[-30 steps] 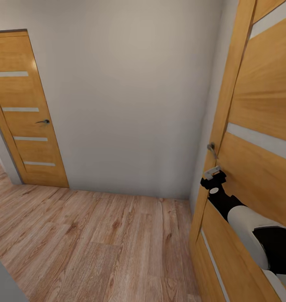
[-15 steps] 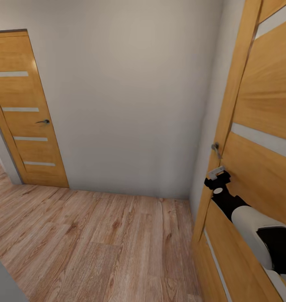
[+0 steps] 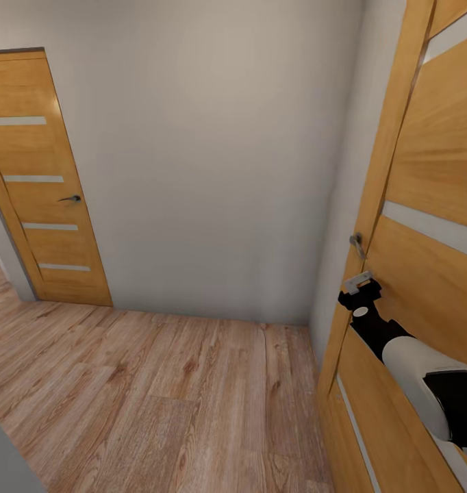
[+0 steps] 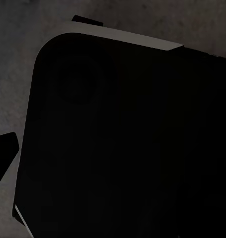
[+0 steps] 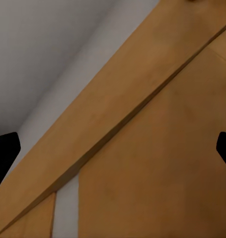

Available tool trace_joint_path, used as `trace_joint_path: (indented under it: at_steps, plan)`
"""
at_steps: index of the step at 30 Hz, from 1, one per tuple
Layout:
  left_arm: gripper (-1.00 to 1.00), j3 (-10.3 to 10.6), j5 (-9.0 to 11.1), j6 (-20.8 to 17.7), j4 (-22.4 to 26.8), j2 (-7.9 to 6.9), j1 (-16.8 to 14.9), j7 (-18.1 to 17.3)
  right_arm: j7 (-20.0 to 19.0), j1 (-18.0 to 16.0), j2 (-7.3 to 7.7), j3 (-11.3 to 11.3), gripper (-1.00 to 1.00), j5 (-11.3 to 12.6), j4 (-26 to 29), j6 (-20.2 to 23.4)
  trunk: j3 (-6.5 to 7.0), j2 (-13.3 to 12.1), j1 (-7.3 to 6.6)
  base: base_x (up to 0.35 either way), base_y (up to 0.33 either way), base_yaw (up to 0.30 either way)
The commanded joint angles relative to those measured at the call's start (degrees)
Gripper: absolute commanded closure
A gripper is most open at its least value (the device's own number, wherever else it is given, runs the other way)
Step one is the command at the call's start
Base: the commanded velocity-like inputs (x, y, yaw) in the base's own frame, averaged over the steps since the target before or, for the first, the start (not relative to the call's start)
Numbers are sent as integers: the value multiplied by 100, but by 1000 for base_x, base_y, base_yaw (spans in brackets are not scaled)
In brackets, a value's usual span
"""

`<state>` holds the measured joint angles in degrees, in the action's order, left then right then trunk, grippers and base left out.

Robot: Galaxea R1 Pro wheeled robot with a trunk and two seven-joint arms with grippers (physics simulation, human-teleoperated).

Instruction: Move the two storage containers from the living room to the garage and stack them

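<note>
The two storage containers are out of view. I am in a hallway with a light wood plank floor (image 3: 158, 383), not the garage. My right gripper (image 3: 360, 281) is stretched forward against the wooden door (image 3: 425, 205) on the right, just below its metal handle (image 3: 357, 244). In the right wrist view the right gripper (image 5: 113, 153) is open, its black fingertips (image 5: 3, 153) spread wide with only door panel between them. In the left wrist view one black fingertip (image 4: 2, 158) shows beside a dark part of my own body (image 4: 132, 139), above dim grey ground.
A plain grey-white wall (image 3: 213, 157) closes the hallway ahead. A second wooden slatted door (image 3: 42, 185) with a dark handle stands closed at the left. A wall corner (image 3: 4, 459) juts in at the near left. Open floor lies in front.
The right door has swung a little further away to the right, its handle shifting right, and my right arm has followed it. The rest of the view is unchanged.
</note>
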<state>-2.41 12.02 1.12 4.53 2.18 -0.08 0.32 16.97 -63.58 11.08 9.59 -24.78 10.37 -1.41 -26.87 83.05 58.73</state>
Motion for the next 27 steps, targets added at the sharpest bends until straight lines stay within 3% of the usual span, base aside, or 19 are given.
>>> trace_joint_path:
  at_steps: [1,14,20,22,23,24,25,27]
  plan:
    - [-100,-23,19,11,4,2,0,3,51,-5,40,-125,-100,25,-17,-8,-6,3,0,0,0,0]
    - [-100,-23,19,11,4,2,0,3,43,-5,90,-150,-100,30,-17,-9,-6,3,0,0,0,0]
    - [-100,-23,20,9,4,2,0,3,40,-5,-11,-166,-100,28,-19,3,-6,3,0,0,0,0]
    - [-100,-23,20,10,4,2,0,3,2,-5,-199,-167,-100,32,-79,10,-6,3,0,0,0,0]
    - [-100,-21,20,10,4,2,0,3,-22,-5,-380,-167,-100,29,-153,8,-6,3,0,0,0,0]
    - [-100,-21,20,9,4,2,0,3,-51,-5,-687,-165,-100,27,-292,0,-6,3,0,0,0,0]
    - [-100,-20,20,10,4,2,0,3,-67,-5,-889,-163,-100,27,-399,-6,-6,3,0,0,0,0]
    - [-100,-18,20,9,4,2,0,3,-85,-5,-1120,-161,-100,26,-536,-18,-6,3,0,0,0,0]
